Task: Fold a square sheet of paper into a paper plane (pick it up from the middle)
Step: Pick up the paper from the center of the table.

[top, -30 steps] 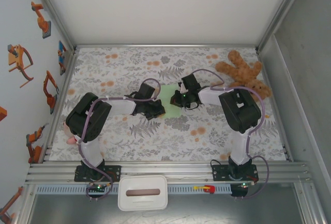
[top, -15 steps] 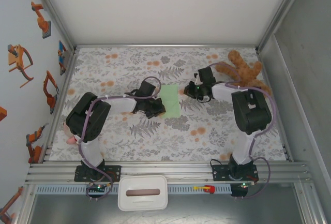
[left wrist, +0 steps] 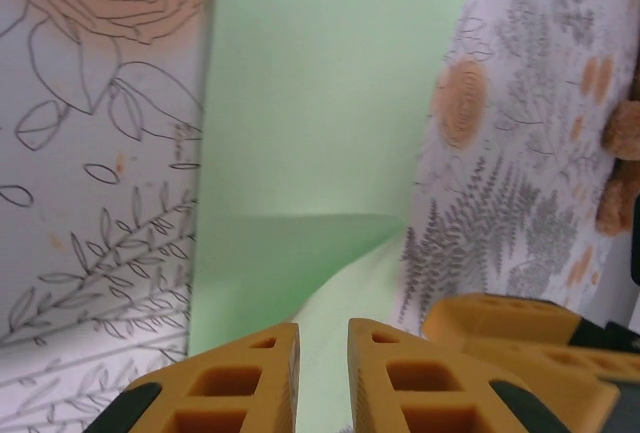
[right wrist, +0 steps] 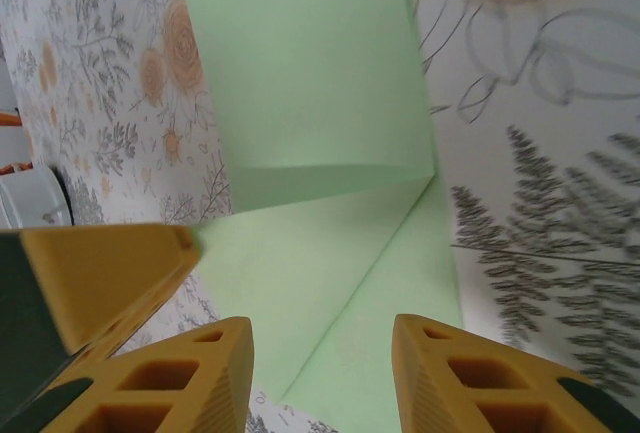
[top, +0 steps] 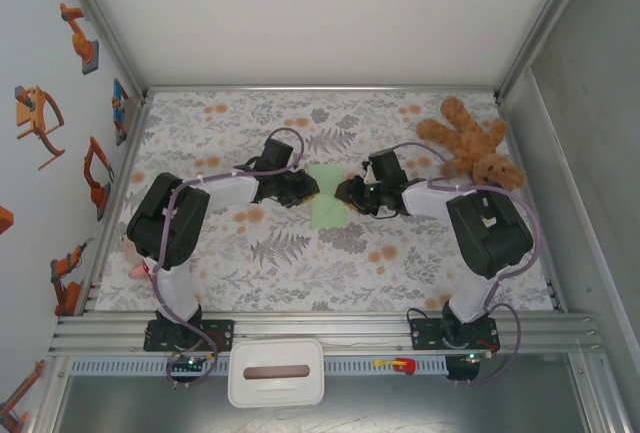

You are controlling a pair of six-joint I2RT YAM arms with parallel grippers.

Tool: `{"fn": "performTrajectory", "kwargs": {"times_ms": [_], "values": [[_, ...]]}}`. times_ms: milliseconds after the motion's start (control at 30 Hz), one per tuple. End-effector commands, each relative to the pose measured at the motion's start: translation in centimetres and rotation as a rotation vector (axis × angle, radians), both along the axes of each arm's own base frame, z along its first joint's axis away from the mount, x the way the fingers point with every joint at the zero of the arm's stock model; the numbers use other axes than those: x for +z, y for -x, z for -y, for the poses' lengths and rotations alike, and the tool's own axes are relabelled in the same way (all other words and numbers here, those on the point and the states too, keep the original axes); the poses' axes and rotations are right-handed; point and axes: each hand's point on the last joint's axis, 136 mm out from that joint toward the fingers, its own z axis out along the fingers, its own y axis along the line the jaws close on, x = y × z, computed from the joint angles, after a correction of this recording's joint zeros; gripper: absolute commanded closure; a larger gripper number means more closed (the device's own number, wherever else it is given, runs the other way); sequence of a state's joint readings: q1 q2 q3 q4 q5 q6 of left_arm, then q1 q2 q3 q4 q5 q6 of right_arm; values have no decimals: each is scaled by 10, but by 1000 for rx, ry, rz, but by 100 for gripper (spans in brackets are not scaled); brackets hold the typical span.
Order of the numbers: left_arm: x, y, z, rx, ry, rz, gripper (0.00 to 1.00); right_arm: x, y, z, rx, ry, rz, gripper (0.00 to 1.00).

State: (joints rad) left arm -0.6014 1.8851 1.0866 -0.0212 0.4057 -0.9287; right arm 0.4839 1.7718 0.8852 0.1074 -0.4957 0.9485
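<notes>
The sheet point(top: 326, 198) lies folded and creased on the table between the two sets of fingertips. Its long axis runs from the arms' side toward the far wall, across the line joining the grippers. Its outline only seems to draw in at the waist, where the fingers hide it. Which end is the nose cannot be told.

The left gripper point(top: 308, 191) touches its left edge with fingers point(left wrist: 240, 383) only narrowly parted; green shows through the slit, and they pinch nothing. The right gripper point(top: 346, 194) is at the opposite edge with fingers point(right wrist: 455, 378) spread wide over a folded flap and a slanting crease.

The bear point(top: 470, 143) lies well beyond the right fingers. Behind both grippers, at the near rail, a white tub point(top: 275, 391) holds something brown; I cannot tell what.
</notes>
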Motion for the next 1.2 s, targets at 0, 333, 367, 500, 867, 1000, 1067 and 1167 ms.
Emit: {"fn": "performTrajectory", "kwargs": {"times_ms": [0, 333, 367, 500, 867, 1000, 1067, 1167], "values": [[0, -8, 5, -2, 12, 8, 79, 0, -6, -9, -28, -42, -7, 62], [-33, -4, -9, 36, -32, -64, 79, -17, -6, -17, -64, -57, -75, 65], [-36, -3, -10, 39, -36, -72, 79, -18, -7, -18, -65, -59, -74, 65], [-41, -1, -13, 45, -42, -85, 79, -21, -8, -18, -68, -58, -78, 67], [-42, -1, -14, 50, -37, -95, 79, -12, -11, -35, -6, -127, -20, 77], [-39, -2, -14, 52, -34, -92, 79, -16, -10, -37, -5, -127, -27, 80], [-36, -3, -15, 55, -31, -86, 79, -15, -10, -36, -8, -131, -18, 80], [-31, -5, -14, 54, -23, -77, 79, -17, -10, -36, -8, -125, -18, 82]]}}
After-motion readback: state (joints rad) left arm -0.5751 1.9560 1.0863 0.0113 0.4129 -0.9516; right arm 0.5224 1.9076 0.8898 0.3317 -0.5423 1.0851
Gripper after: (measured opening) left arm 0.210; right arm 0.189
